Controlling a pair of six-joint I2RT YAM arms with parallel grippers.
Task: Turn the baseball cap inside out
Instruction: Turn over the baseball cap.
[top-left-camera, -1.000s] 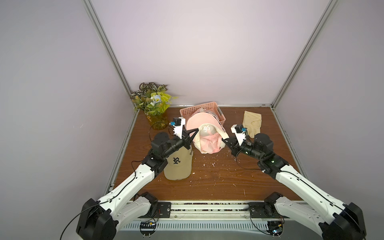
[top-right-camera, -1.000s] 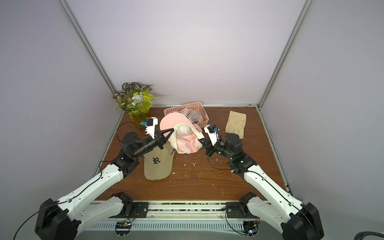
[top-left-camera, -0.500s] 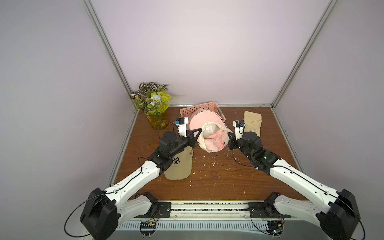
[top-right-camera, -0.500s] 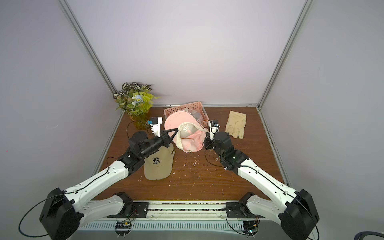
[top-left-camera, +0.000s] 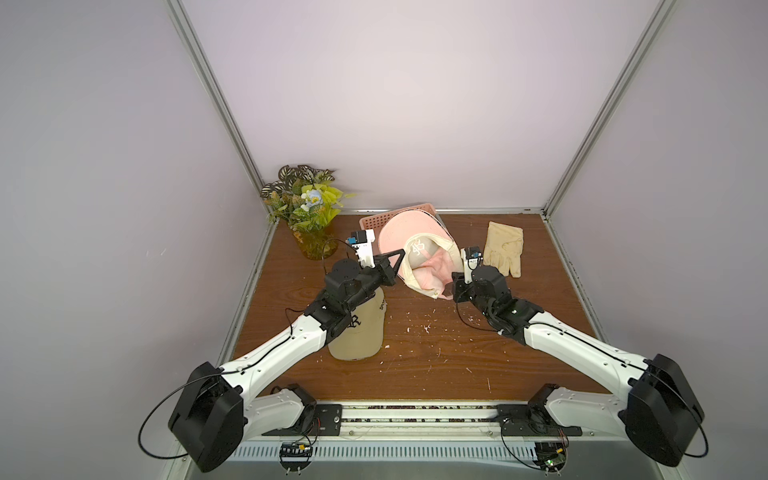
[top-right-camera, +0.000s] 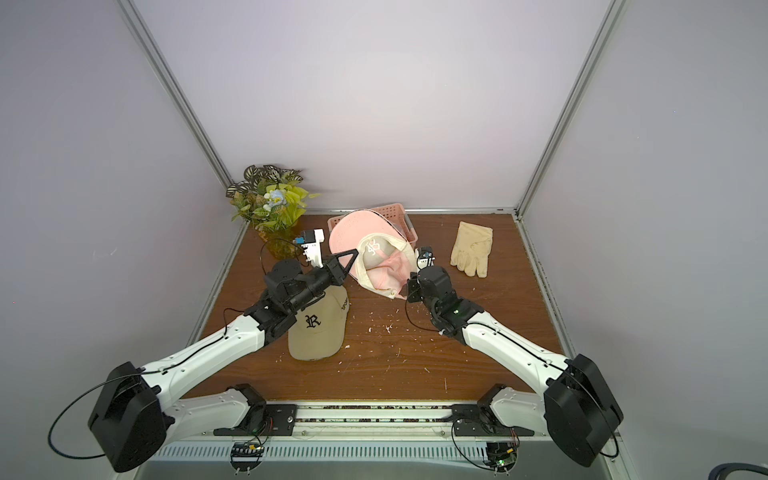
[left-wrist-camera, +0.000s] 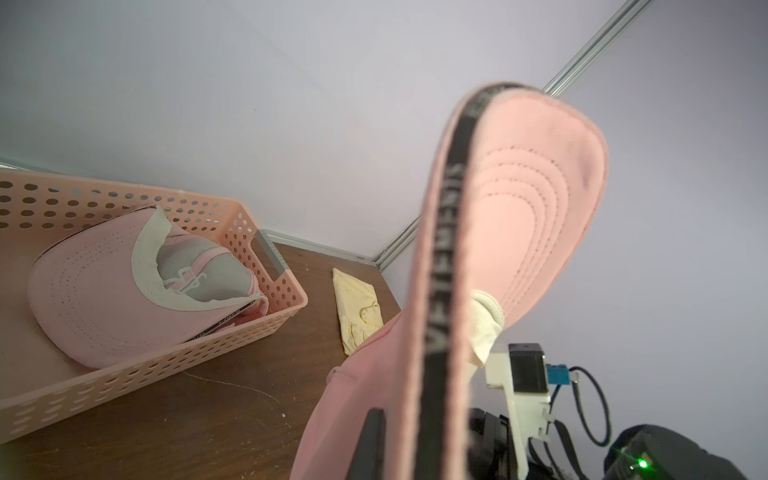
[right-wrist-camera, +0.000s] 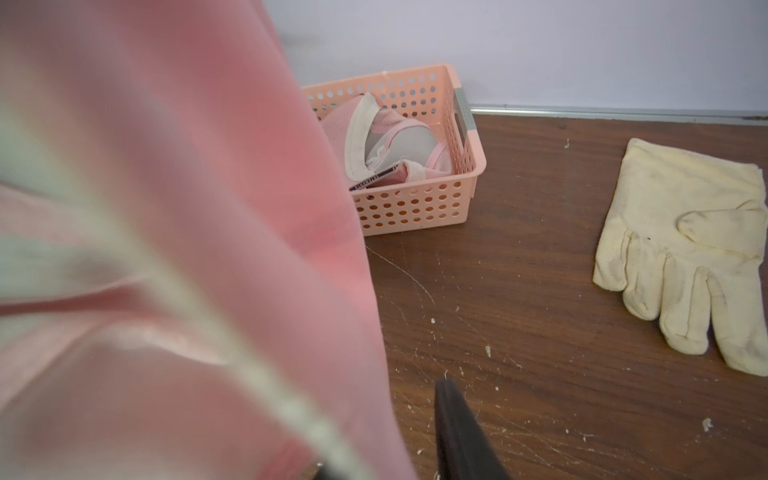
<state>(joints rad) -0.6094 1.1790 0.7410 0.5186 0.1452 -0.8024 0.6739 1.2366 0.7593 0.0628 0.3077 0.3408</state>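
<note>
Since the right gripper (top-left-camera: 452, 287) has just eased its jaws narrowly apart, the pink cap (top-left-camera: 419, 254), aloft just before the basket (top-left-camera: 370, 220), hangs from the clamped left gripper (top-left-camera: 400, 259) alone; regrasp likely, inversion unfinished.

I get both top views from high above the near edge, looking steeply down over the table (top-left-camera: 415, 353). My wrist cameras sit low and close, facing the back wall (left-wrist-camera: 208, 104). Both catch the basket (left-wrist-camera: 124, 374) and glove (right-wrist-camera: 685, 249), though blurred pink cloth, probably the cap (right-wrist-camera: 166, 249), fills half the right one.
</note>
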